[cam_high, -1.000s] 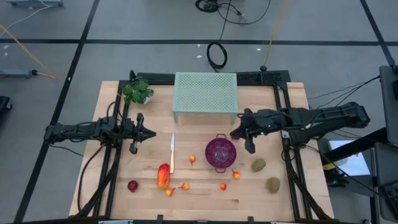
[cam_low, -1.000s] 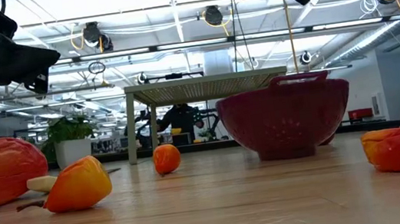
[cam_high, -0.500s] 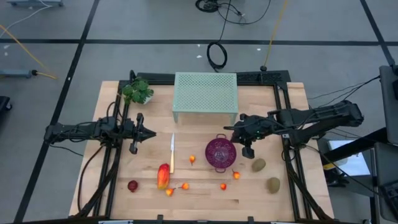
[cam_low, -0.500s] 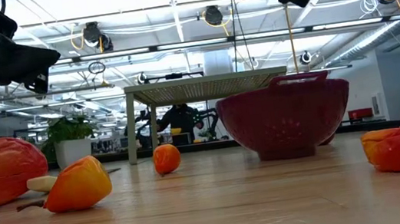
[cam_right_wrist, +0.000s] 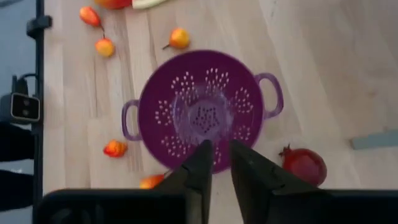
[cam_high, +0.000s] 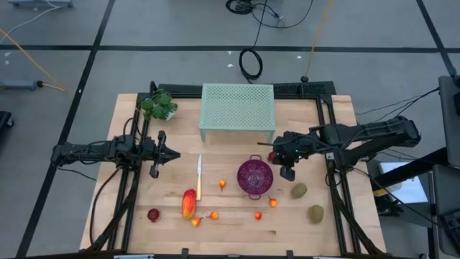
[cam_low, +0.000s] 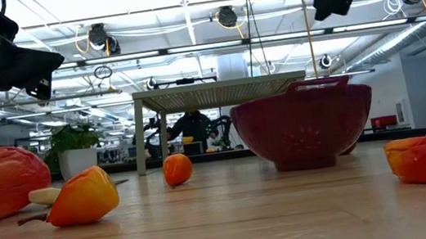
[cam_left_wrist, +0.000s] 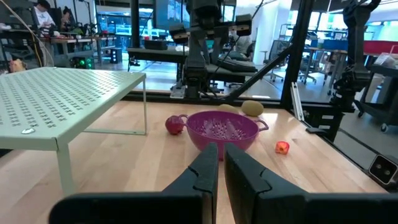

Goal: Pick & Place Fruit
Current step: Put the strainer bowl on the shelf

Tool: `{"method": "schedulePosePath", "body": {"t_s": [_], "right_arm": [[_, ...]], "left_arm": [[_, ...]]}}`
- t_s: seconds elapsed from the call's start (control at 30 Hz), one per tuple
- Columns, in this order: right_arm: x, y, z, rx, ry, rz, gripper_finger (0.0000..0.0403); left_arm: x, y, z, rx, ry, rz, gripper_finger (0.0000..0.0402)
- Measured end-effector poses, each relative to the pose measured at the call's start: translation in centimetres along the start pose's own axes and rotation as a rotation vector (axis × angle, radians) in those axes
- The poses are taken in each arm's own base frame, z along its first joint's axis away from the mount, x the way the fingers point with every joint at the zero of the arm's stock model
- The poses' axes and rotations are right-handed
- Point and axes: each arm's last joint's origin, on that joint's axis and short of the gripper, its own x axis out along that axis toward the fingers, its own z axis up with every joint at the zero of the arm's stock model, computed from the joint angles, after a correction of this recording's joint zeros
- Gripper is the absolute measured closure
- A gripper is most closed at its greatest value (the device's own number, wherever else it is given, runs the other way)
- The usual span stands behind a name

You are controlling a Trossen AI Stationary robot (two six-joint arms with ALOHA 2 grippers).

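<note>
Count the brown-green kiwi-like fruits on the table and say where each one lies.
2. One kiwi lies just right of the purple colander; the other kiwi lies nearer the table's front right corner. None appears hidden.

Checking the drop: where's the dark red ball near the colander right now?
The dark red ball lies on the table just outside the purple colander, on its far right side near the green rack, under the right tool.
</note>
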Motion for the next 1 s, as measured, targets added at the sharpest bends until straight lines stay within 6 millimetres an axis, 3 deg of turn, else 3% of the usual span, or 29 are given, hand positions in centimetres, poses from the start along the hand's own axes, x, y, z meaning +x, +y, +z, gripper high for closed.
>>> {"method": "schedulePosePath", "body": {"t_s": [0.5, 0.7, 1.0], "right_arm": [[0.9, 0.1, -0.2, 0.216, 0.097, 0.063, 0.0215], [2.3, 0.1, -0.2, 0.242, 0.144, 0.040, 0.0217], [2.1, 0.0, -0.2, 0.274, 0.141, 0.039, 0.0233]], "left_arm": [[0.0, 0.0, 0.0, 0.000, -0.001, 0.000, 0.0376], [0.0, 0.0, 0.0, 0.000, -0.001, -0.001, 0.0376], [0.0, 0.0, 0.0, -0.025, 0.000, -0.002, 0.0376]]}}
